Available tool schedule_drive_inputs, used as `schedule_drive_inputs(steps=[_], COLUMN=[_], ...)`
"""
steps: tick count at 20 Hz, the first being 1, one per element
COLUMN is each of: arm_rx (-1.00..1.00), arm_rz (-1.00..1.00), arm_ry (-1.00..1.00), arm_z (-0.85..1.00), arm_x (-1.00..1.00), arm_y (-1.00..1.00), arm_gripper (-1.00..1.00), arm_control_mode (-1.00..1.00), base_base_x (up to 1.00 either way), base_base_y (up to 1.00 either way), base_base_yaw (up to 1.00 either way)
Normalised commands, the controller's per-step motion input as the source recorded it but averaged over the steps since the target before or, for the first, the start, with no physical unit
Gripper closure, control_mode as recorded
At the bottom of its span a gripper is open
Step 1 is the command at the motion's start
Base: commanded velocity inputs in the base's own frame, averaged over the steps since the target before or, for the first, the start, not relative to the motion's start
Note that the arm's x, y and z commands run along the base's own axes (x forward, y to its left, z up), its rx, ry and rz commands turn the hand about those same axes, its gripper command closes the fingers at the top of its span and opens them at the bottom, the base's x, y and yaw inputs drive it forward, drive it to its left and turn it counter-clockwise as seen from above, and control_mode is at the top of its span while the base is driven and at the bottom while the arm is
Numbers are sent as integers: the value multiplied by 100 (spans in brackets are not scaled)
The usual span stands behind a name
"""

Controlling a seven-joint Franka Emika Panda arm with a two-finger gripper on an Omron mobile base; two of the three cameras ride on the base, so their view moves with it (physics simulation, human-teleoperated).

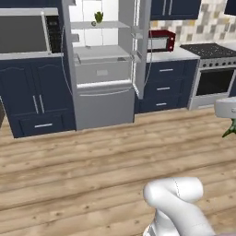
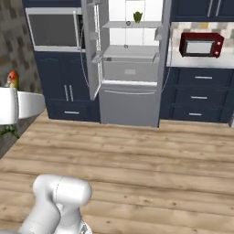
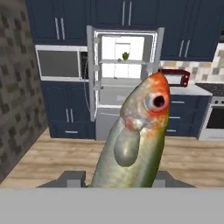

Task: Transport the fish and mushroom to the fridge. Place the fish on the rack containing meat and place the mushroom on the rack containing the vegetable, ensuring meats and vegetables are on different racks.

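Observation:
My gripper [image 3: 119, 178] is shut on the fish [image 3: 135, 135], a grey-green fish with an orange head that stands upright close to the hand camera. From the right base view the fish's head [image 2: 13, 78] pokes above the white hand at the left edge. The fridge [image 1: 103, 69] stands across the floor with its doors open. A small green vegetable [image 3: 125, 56] sits on the fridge's upper rack [image 1: 99, 25]. The rack below it looks bare from here. The mushroom seems to be beside the vegetable, and I can't make out the meat.
A red microwave [image 1: 160, 40] sits on the counter right of the fridge, with a stove [image 1: 212, 69] further right. Dark blue cabinets [image 2: 68, 91] and a built-in oven [image 1: 27, 32] flank the left. Open wooden floor [image 2: 137, 151] lies between me and the fridge.

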Motion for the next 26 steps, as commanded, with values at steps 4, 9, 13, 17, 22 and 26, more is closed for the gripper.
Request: schedule_drive_inputs(steps=[4,9,13,17,22,26], arm_rx=[0,0,0,0,0,0], arm_rz=[0,0,0,0,0,0], arm_ry=[0,0,0,0,0,0], arm_z=[0,0,0,0,0,0], arm_x=[0,0,0,0,0,0], arm_y=[0,0,0,0,0,0], arm_gripper=[100,100,100,100,100,100], arm_control_mode=[100,100,100,100,100,100], base_base_x=[100,100,100,100,100,100], base_base_y=[-10,-3,-13,-24,-40,-24], base_base_yaw=[0,0,0,7,8,3])
